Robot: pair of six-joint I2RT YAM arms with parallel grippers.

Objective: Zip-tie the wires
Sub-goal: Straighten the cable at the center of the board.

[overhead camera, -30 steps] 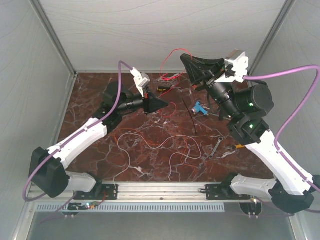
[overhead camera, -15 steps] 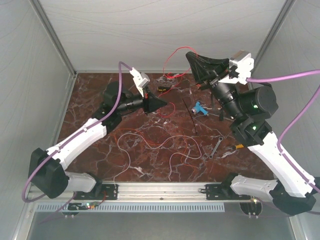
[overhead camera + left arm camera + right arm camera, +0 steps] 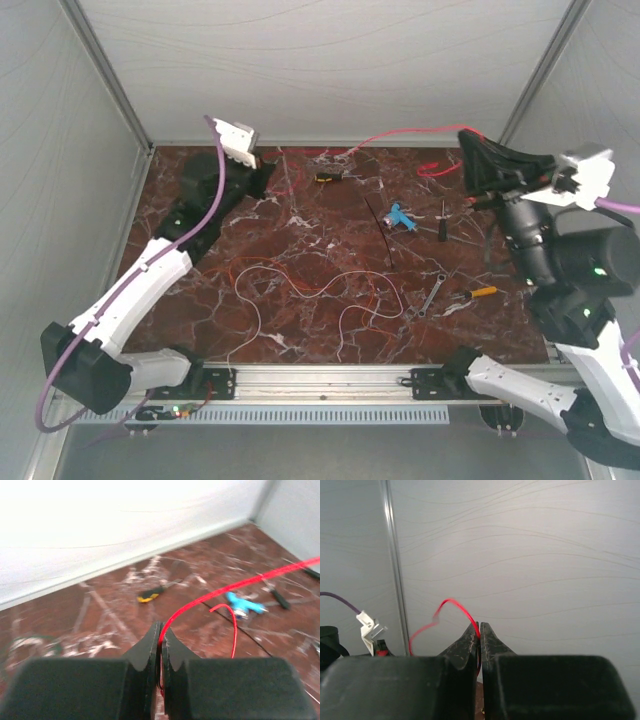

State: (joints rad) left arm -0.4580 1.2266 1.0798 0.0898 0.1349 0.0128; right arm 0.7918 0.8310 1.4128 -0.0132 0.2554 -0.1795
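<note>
A red wire (image 3: 400,135) stretches above the back of the table between my two grippers. My left gripper (image 3: 265,175) at the back left is shut on one end of the red wire (image 3: 210,596), which is pinched between its fingers. My right gripper (image 3: 466,140), raised at the back right, is shut on the other end of the red wire (image 3: 451,603), which arcs out from the tips. White wire (image 3: 345,290) and orange wire (image 3: 270,270) lie in loose loops on the near half of the table. The black zip tie (image 3: 383,232) lies flat near the middle, away from both grippers.
A blue tool (image 3: 402,217) lies beside the zip tie. A black-and-yellow tool (image 3: 327,177) sits at the back, a black screwdriver (image 3: 442,218) to the right. A wrench (image 3: 432,295) and an orange-handled tool (image 3: 482,292) lie at the near right. White walls enclose the marble tabletop (image 3: 300,230).
Both arms have pulled apart: the left gripper drew back and to the left, the right swung out to the right. The red wire went from a loose curl to a long stretched span.
</note>
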